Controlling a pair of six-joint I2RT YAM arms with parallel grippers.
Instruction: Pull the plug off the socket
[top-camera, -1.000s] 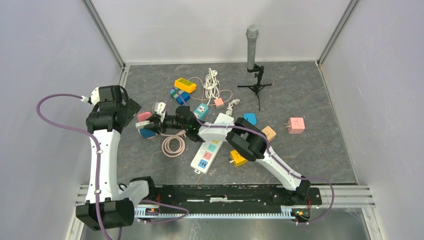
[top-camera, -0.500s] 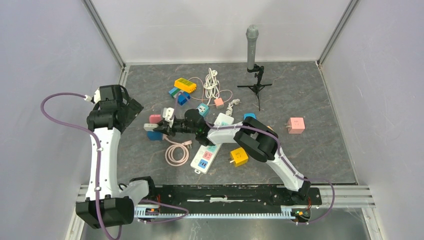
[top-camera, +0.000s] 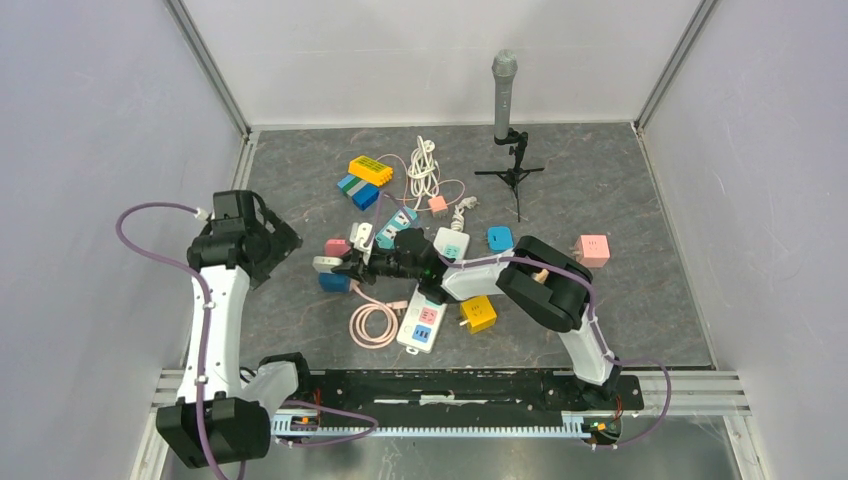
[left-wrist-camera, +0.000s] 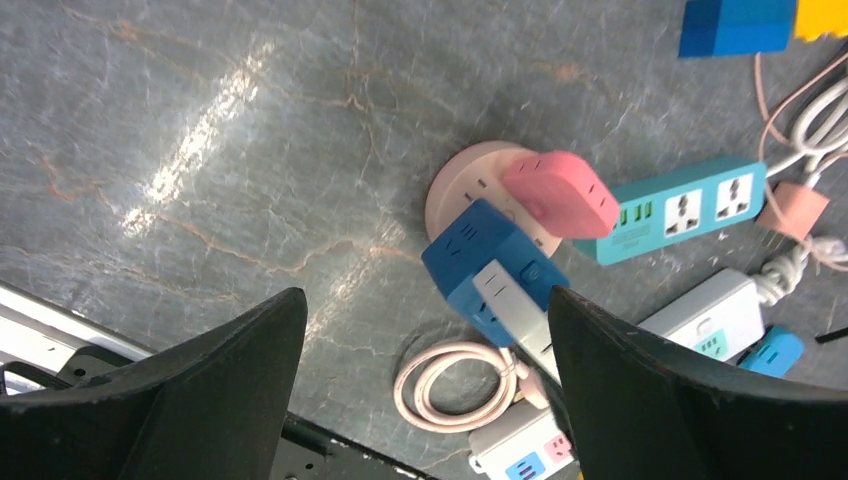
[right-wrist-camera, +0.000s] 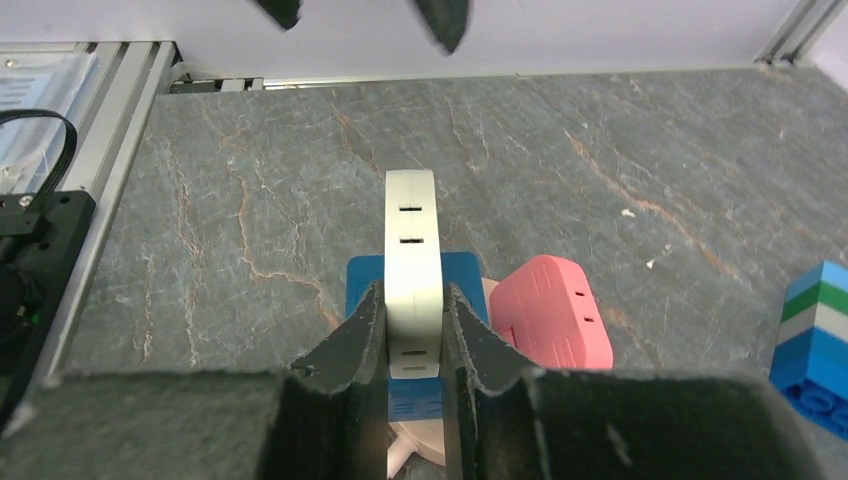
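Observation:
A white plug (right-wrist-camera: 411, 240) stands edge-up on a blue adapter (right-wrist-camera: 365, 282), which sits on a round pale-pink socket (left-wrist-camera: 468, 185). A pink plug (right-wrist-camera: 550, 305) sits on the same socket beside it. My right gripper (right-wrist-camera: 412, 300) is shut on the white plug, one finger on each flat side. In the top view the white plug (top-camera: 326, 264) is at the tip of the right gripper (top-camera: 346, 267), left of centre. My left gripper (left-wrist-camera: 422, 300) hangs open above the mat just left of the cluster, holding nothing.
A coiled pink cable (top-camera: 375, 322), a white power strip (top-camera: 425, 320) and a yellow adapter (top-camera: 478, 313) lie near the right arm. A teal strip (top-camera: 400, 222), coloured blocks (top-camera: 364, 180), white cord (top-camera: 425, 165) and microphone stand (top-camera: 505, 110) are behind. A pink cube (top-camera: 592, 250) lies right.
The right gripper has shut on the white plug and drawn the whole socket cluster right and nearer. The pink cable coil shifted with it. The left arm swung right after it, still open.

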